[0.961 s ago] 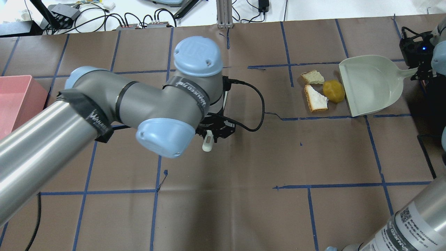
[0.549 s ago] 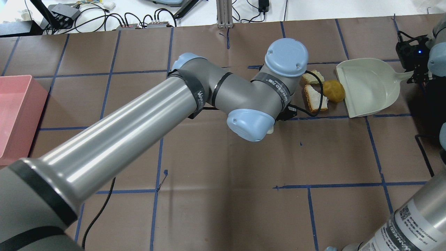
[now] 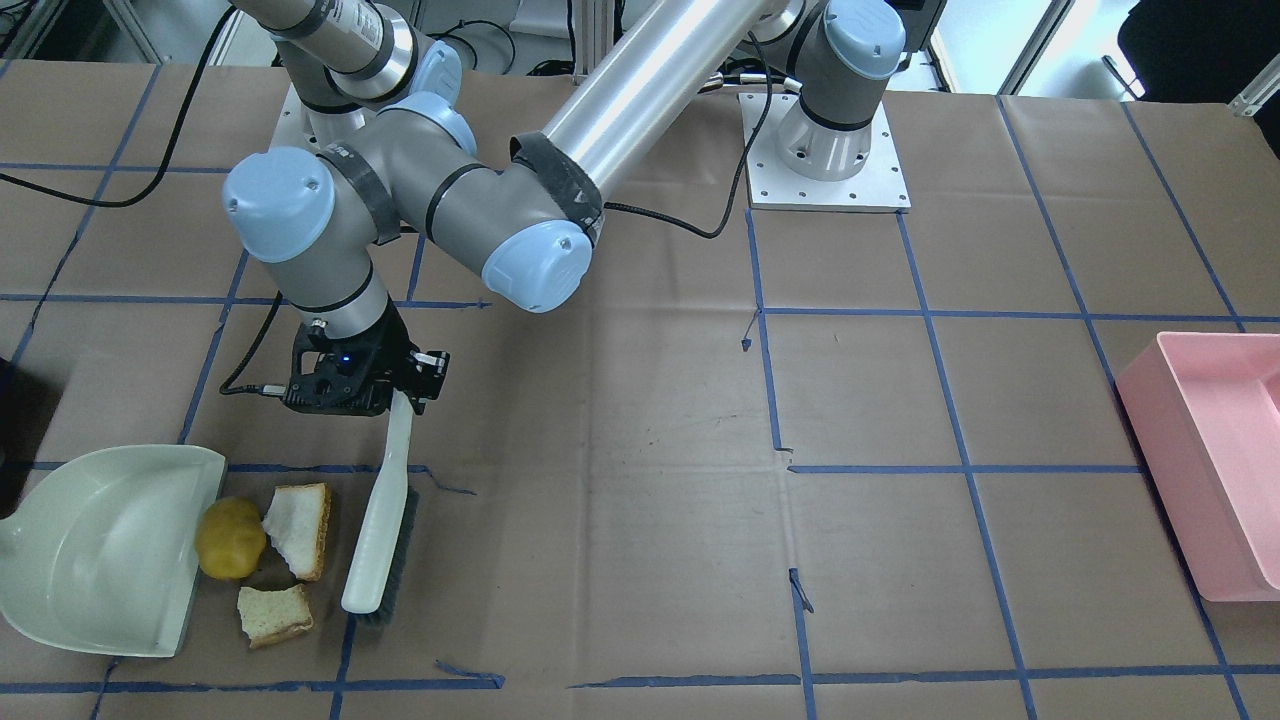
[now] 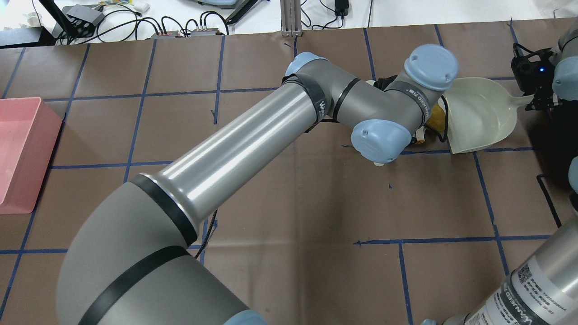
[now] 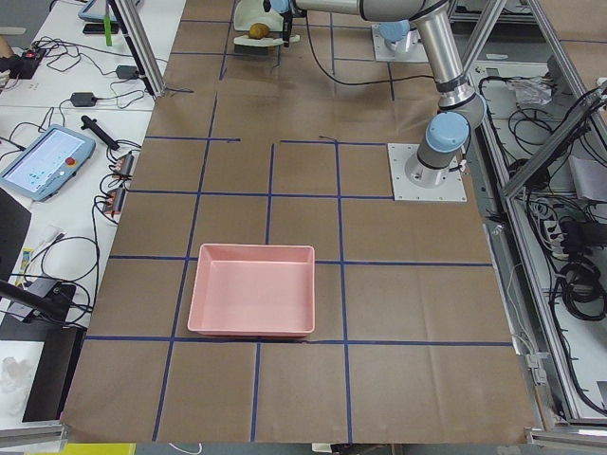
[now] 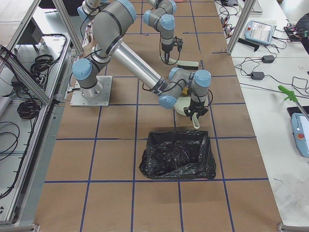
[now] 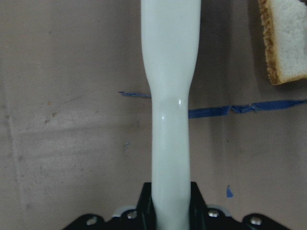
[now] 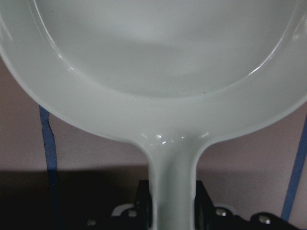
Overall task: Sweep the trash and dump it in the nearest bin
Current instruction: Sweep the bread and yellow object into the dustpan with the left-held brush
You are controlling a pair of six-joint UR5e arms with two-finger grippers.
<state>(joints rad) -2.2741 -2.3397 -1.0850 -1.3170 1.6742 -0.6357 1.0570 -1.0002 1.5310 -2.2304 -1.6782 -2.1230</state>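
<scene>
The trash lies in a cluster: a yellow lump (image 3: 230,539) touching the lip of the pale green dustpan (image 3: 100,560), and two bread slices (image 3: 298,531) (image 3: 274,614) beside it. A white brush (image 3: 378,530) rests with its bristles on the table just beyond the bread, on the side away from the pan. My left gripper (image 3: 402,398) is shut on the brush handle (image 7: 171,143). My right gripper (image 4: 538,99) is shut on the dustpan handle (image 8: 171,191). In the overhead view my left arm hides the bread; a bit of the lump (image 4: 435,121) shows.
A black trash bag bin (image 6: 177,154) stands open on the table near the dustpan. A pink bin (image 3: 1210,460) sits at the far opposite end. Brown paper with blue tape lines covers the table (image 3: 640,560).
My left arm has swung across the table from the middle toward the trash, carrying the brush, and now covers the bread in the overhead view. The dustpan has shifted slightly.
</scene>
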